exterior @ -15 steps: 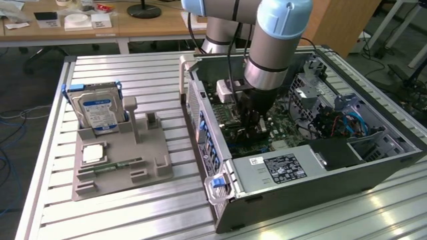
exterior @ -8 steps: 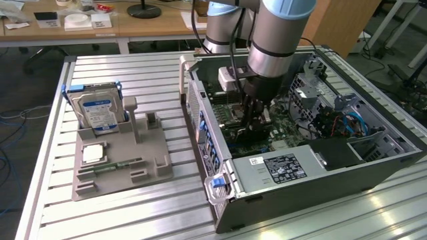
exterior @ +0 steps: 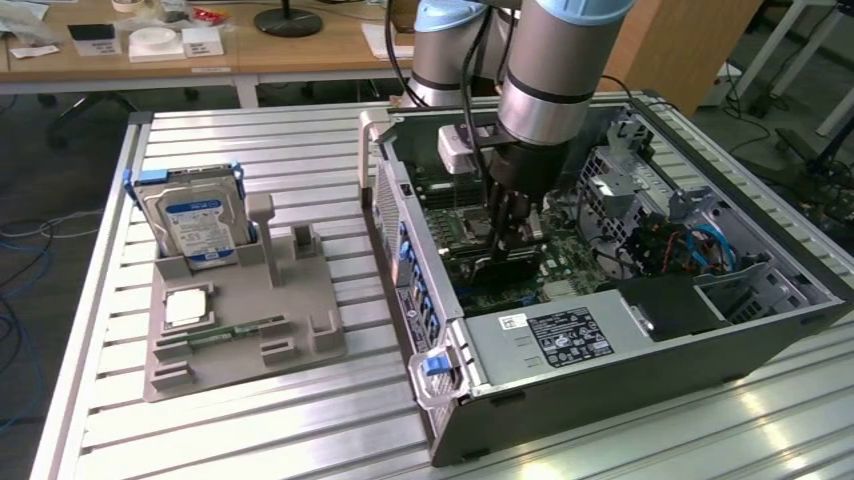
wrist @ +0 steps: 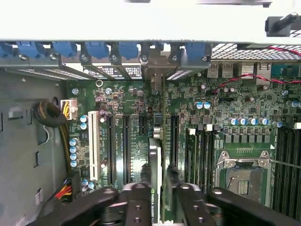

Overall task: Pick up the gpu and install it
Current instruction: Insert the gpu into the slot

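The gripper point(wrist: 157, 200) is down inside the open computer case point(exterior: 441, 330), part open around the gpu point(wrist: 155, 165), which stands on edge over the motherboard point(wrist: 127, 108). It is upright (my guess) so its bottom edge can meet one of the long slots point(wrist: 126, 146) beside it; whether it is seated yet, I cannot tell. Small pale lettering runs along the card's top edge, too fine to read. Beside the case, a grey holder point(exterior: 240, 320) on the surface point(exterior: 667, 440) keeps a hard drive point(exterior: 194, 220) with a blue-white label.
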`<state>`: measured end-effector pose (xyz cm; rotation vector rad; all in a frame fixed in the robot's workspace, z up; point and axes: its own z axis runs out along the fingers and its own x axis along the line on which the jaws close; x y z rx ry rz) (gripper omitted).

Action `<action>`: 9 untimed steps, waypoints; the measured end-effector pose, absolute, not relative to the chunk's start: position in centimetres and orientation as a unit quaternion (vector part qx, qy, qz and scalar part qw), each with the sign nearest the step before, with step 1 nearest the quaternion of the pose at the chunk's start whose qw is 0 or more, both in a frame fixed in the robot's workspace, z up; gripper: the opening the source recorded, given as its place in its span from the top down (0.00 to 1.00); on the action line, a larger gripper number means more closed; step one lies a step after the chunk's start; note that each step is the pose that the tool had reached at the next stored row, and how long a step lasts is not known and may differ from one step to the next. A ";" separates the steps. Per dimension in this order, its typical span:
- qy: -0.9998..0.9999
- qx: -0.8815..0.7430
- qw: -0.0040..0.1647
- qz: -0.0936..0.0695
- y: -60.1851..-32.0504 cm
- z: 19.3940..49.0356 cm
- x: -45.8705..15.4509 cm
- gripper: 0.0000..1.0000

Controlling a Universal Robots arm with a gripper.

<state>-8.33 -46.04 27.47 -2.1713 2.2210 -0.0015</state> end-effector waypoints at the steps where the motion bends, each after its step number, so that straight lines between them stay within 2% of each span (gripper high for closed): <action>1: 0.715 -0.699 0.018 -0.001 -46.0 27.5 -8.3 0.79; 2: 0.715 -0.699 0.018 0.000 -46.0 27.5 -8.3 0.79; 4: 0.715 -0.699 0.018 -0.001 -46.0 27.5 -8.3 0.90; 9: 0.715 -0.699 0.018 0.000 -46.0 27.5 -8.3 0.89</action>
